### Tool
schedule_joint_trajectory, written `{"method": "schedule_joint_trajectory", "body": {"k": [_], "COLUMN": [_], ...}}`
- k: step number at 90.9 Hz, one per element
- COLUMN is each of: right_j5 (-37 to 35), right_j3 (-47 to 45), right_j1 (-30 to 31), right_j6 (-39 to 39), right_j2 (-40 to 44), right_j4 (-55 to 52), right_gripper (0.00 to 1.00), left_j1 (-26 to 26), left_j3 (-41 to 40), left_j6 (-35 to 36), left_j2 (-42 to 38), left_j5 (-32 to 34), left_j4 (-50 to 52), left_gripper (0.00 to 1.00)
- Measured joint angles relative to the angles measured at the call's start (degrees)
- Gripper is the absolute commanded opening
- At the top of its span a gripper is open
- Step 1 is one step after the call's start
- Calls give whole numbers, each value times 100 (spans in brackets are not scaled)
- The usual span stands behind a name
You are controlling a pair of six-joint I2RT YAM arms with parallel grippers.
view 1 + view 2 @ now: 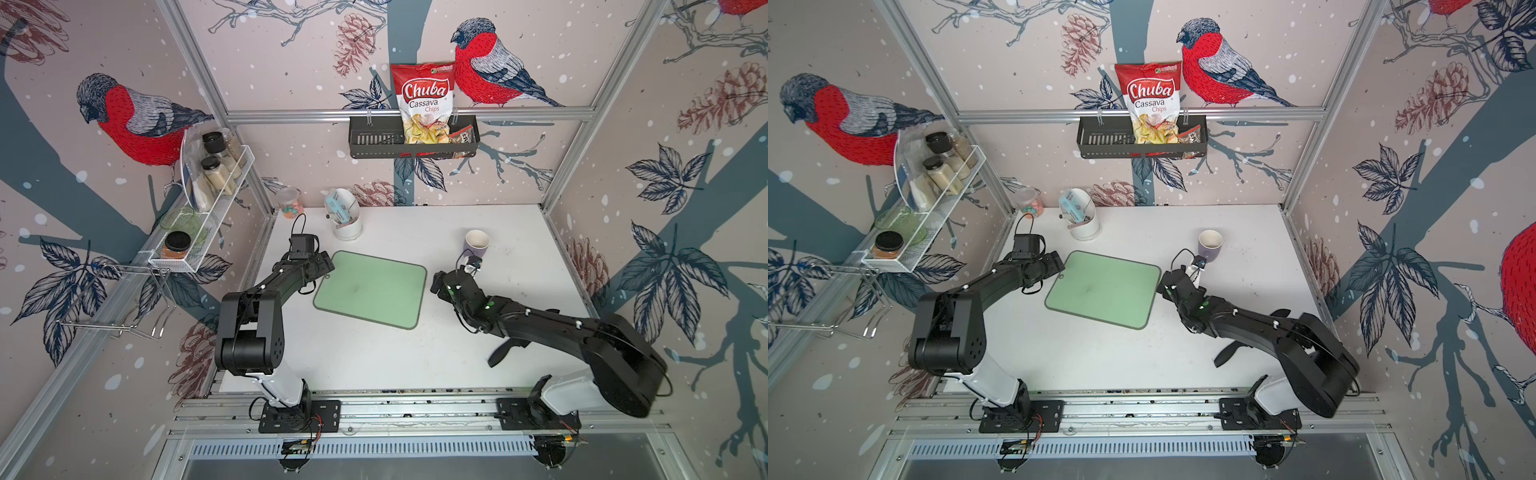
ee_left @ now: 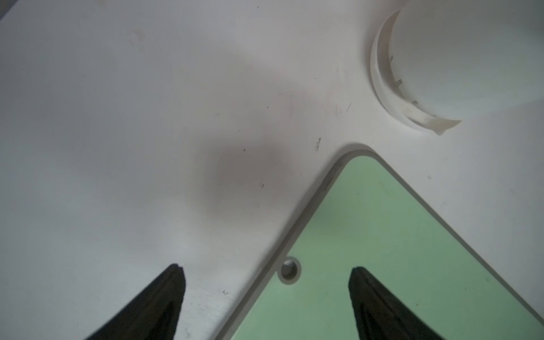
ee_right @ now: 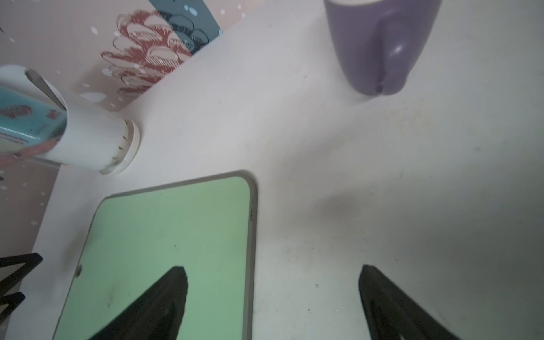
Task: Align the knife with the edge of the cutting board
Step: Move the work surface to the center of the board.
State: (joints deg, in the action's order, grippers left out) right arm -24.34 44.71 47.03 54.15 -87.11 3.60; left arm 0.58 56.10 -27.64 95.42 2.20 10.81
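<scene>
The cutting board [image 1: 370, 291] is light green with a grey rim. The table [image 1: 415, 361] is white. The mug [image 1: 476, 245] is purple, and the knife [image 1: 498, 356] is black.

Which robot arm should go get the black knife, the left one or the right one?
Right, probably. The knife lies on the table partly under the right arm. The left arm is at the opposite corner of the board, farther away. Both arms' jaws are open.
</scene>
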Motion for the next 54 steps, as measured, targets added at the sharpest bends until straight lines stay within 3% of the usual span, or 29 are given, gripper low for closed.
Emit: {"method": "schedule_joint_trajectory", "body": {"k": [24,54], "right_j5": [870,1401], "right_j3": [1008,1305], "right_j1": [254,-15], "right_j6": [166,258], "right_j2": [-1386,-1858], "right_j4": [-302,-262], "right_gripper": [89,89], "left_j1": [15,-76], "left_j3": [-245,-841], "left_j6": [-240,-483], "left_j2": [68,48], "left_j5": [-660,-1113], "left_j4": [184,-649], "left_gripper": [83,69]}}
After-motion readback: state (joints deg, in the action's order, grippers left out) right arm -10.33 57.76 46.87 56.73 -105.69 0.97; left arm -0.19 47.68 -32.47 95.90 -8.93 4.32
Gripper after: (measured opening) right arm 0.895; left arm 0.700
